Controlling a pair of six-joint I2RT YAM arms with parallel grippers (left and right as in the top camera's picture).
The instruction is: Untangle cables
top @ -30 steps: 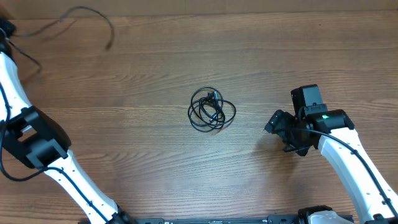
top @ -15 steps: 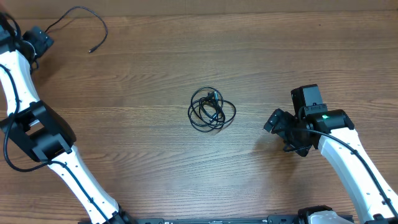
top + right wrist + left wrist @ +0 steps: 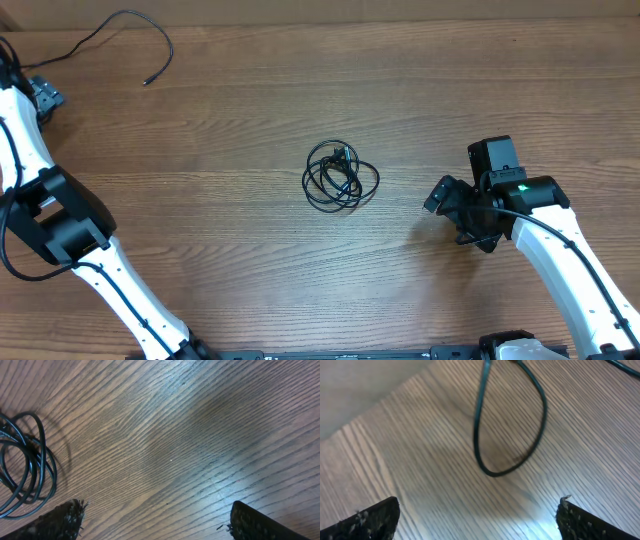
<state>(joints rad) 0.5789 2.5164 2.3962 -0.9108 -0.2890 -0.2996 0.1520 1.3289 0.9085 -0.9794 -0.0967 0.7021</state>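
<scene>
A small tangle of thin black cables lies in loose loops at the middle of the table. One separate cable lies stretched out at the far left, its plug end free. The left wrist view shows a loop of that cable on the wood, ahead of my left gripper. My left gripper is open and holds nothing. My right gripper stands open to the right of the tangle, apart from it. In the right wrist view the tangle sits at the left edge, beyond my right gripper.
Bare wooden tabletop surrounds the tangle. The table's far edge runs along the top of the overhead view, close to the separate cable. Thicker black wires run along both white arms.
My left gripper has opened and let go of the separate cable, then drawn back from it toward the near left. The cable's free end shifted slightly left. The right arm has stayed put.
</scene>
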